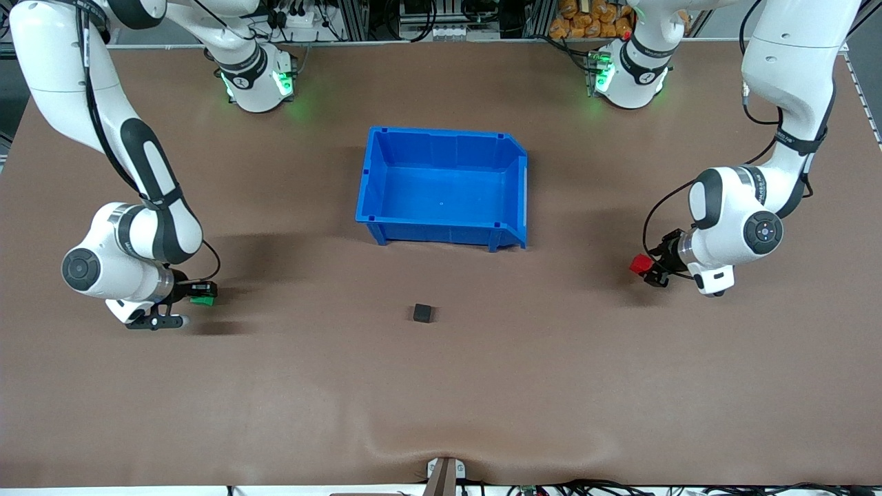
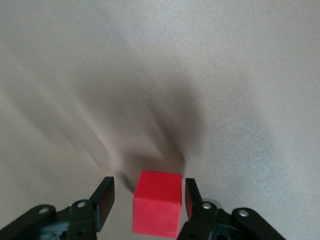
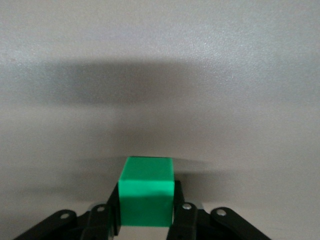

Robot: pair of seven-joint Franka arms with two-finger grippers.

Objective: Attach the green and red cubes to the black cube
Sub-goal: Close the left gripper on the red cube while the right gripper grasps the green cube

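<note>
Brown table [image 1: 441, 386]; away from the black cube [image 1: 423, 313], our right gripper [image 3: 145, 212] clamps the green cube [image 3: 146, 197], left gripper [image 2: 148, 200] not yet clamped round the red cube [image 2: 157, 209]; joining comes next.

You see a brown tabletop [image 1: 620, 386]. A blue bin [image 1: 444, 186] sits on it midway between the arms. The black cube [image 1: 423, 313] lies nearer the front camera.
</note>
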